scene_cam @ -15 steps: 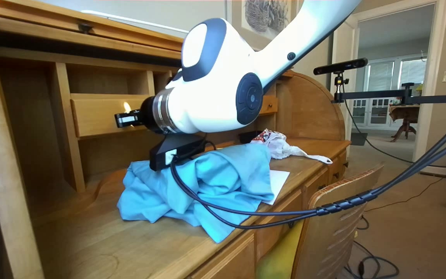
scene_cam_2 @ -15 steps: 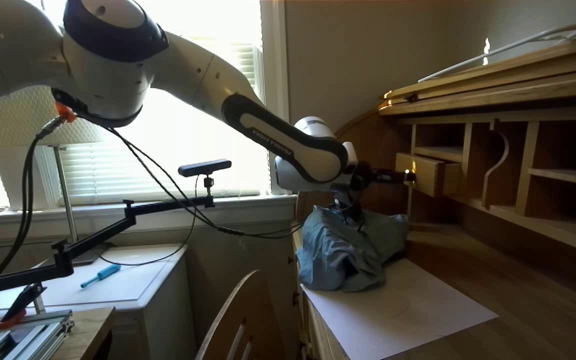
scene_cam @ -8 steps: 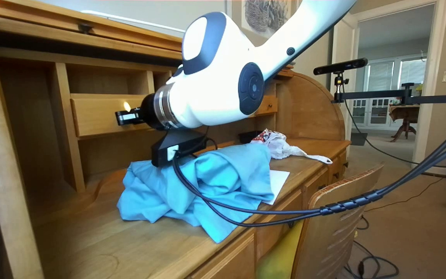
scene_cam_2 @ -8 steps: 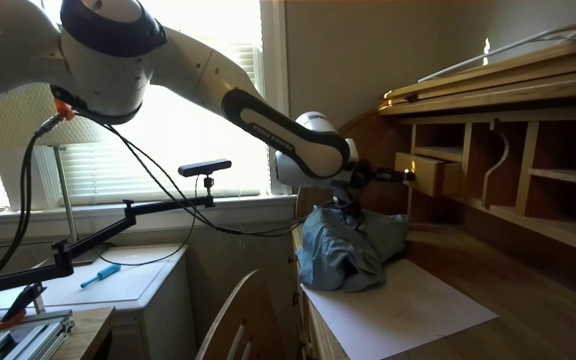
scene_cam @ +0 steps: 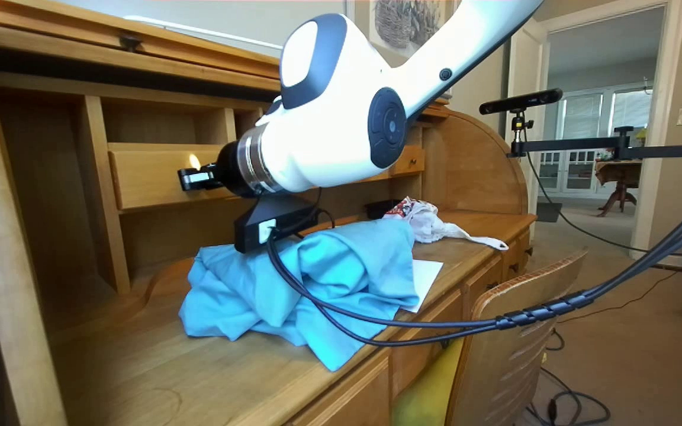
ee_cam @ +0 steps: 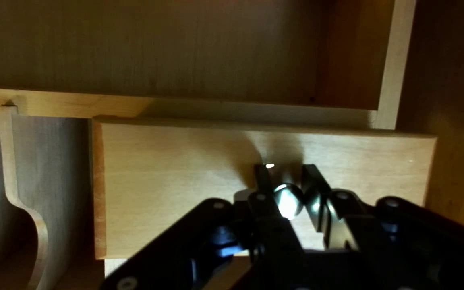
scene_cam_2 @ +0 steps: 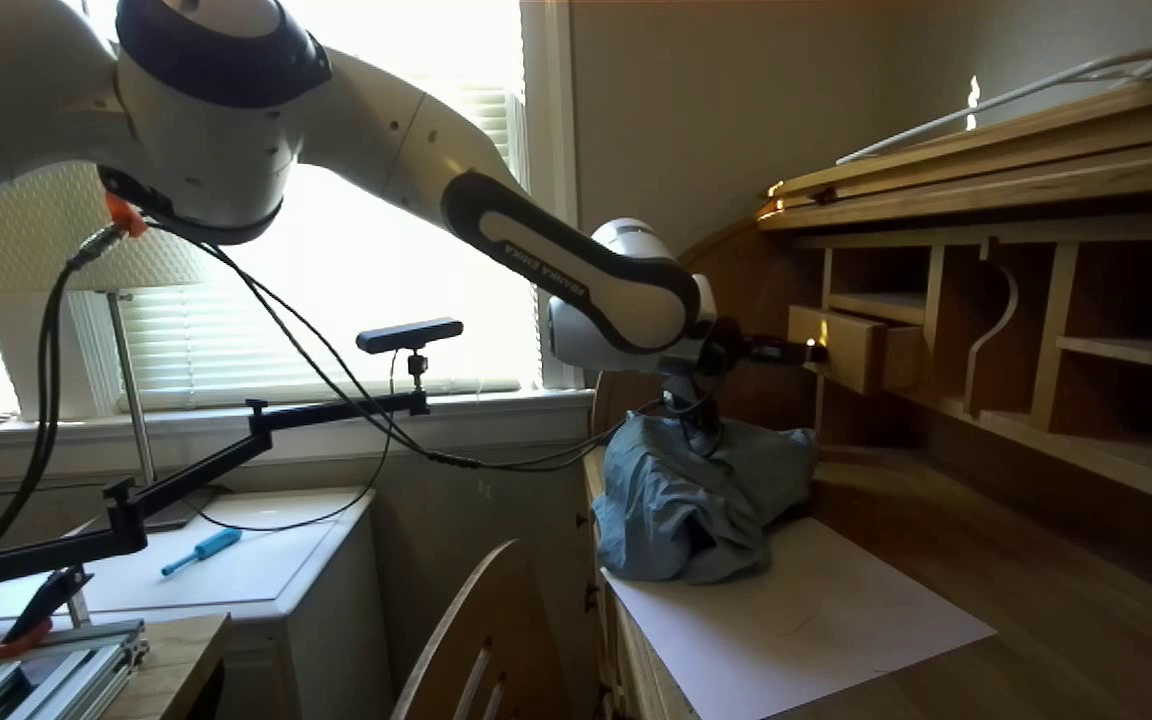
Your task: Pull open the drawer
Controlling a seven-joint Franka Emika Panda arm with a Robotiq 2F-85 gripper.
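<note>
The drawer [ee_cam: 167, 177] has a plain light-oak front and sits under an open shelf compartment in the desk hutch. In an exterior view the drawer [scene_cam_2: 851, 350] stands partly out, with a stretch of its side showing behind the front. Its small round knob [ee_cam: 288, 203] shines between the two black fingers in the wrist view. My gripper [ee_cam: 286, 167] is shut on that knob, one finger on each side. From outside, the gripper [scene_cam: 192, 178] covers the knob, and the arm hides the drawer's far end.
A crumpled blue cloth [scene_cam: 317, 272] lies on the desk right below the wrist, close to the camera housing. White paper [scene_cam_2: 796, 620] is partly under it. Cables [scene_cam: 388, 334] hang from the wrist past a chair [scene_cam: 512, 331]. A curved divider [scene_cam_2: 981, 340] stands beside the drawer.
The drawer front has hardly moved, the gripper staying on its knob. In an exterior view my wrist has risen a little and shifted slightly right.
</note>
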